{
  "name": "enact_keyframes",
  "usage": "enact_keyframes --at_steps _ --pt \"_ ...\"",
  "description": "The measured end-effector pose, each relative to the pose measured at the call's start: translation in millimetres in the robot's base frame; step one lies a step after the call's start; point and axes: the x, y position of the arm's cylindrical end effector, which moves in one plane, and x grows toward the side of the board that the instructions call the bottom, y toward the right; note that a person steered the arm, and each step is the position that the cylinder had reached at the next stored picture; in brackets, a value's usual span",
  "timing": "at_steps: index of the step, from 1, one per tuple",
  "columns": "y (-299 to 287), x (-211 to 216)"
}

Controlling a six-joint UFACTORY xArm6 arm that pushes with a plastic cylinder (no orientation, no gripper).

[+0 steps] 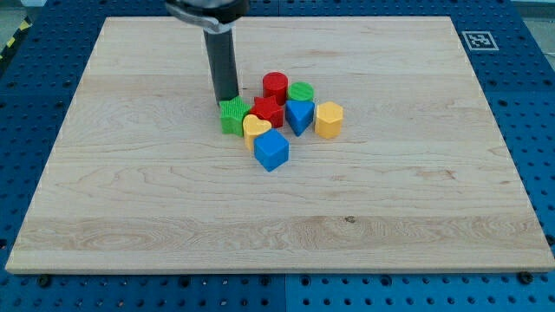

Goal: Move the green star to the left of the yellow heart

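Taking the yellow heart (255, 129) as the landmark, everything sits in one tight cluster slightly above the middle of the wooden board (130, 199). Nearest the view's bottom, the blue cube (271, 150) lies just below and to the right of the heart, touching it. The heart itself lies flat, its lobes toward the view's top.

Directly left of the heart and slightly above it is the green star (232, 116), pressed against the heart's left edge. Above and to the right of the heart, the red star (268, 111) touches both it and the green star. Further right of the heart, the blue block (299, 116), roughly triangular, is close beside the red star, and past that the yellow hexagonal block (329, 120) stands at the cluster's right end.

Farther back from the heart, the red cylinder (275, 86) and the green cylinder (301, 92) stand side by side.

The arm comes down from the view's top edge as a straight, upright dark rod. There are no fingers to spread or close. My tip (227, 101) rests at the green star's upper edge, apparently touching it, above and to the left of the heart.
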Motion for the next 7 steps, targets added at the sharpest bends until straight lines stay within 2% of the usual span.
enact_keyframes --at_steps 2,4,6,7 --pt "-0.8 19.1" --pt "-28.3 56.4" --pt "15.9 65.1" --pt "14.7 91.9"
